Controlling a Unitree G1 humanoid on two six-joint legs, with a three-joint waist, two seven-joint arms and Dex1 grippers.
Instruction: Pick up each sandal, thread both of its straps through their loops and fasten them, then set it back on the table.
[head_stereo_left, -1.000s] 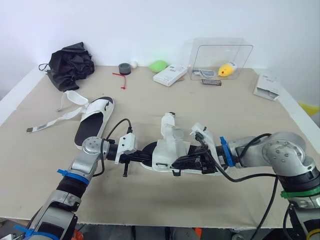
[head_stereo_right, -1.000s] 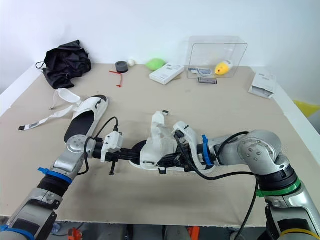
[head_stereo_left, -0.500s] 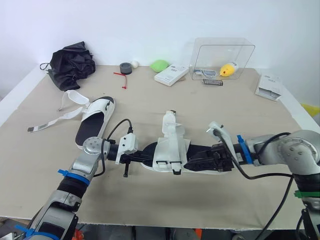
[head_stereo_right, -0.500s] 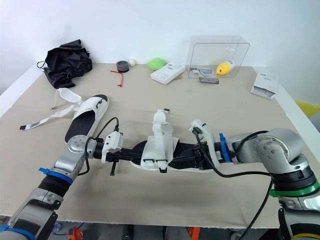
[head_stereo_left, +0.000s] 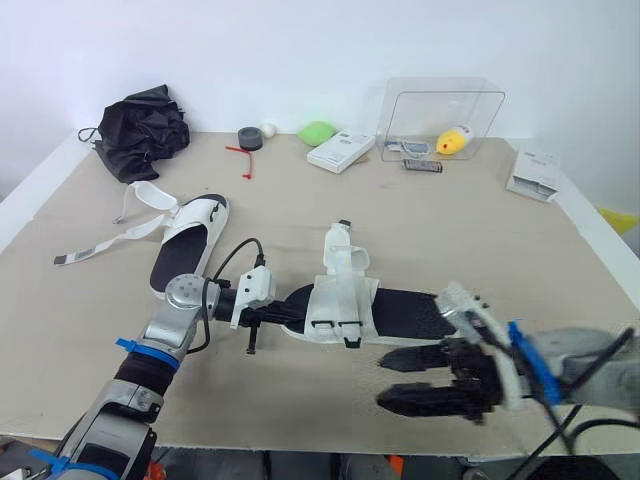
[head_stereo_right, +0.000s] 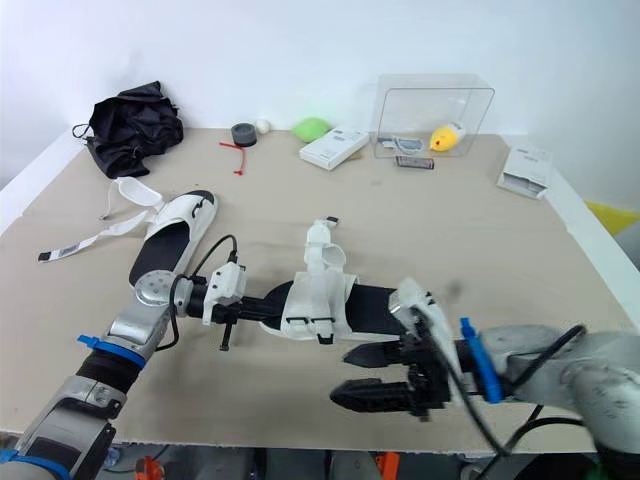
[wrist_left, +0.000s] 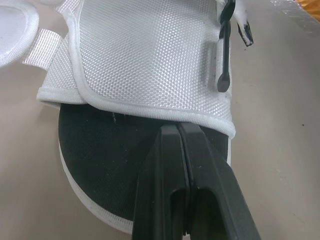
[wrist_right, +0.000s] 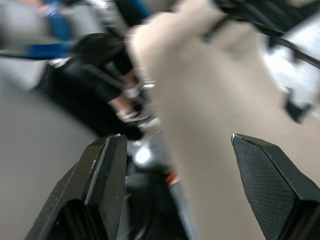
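The tan table carries two black-soled sandals, the nearer sandal with white straps in a fine woven mesh and a black loop, the farther sandal also white-strapped, behind them a black bundle, a green lump and a yellow object.

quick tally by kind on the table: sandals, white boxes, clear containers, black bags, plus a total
sandals: 2
white boxes: 2
clear container: 1
black bag: 1
total: 6
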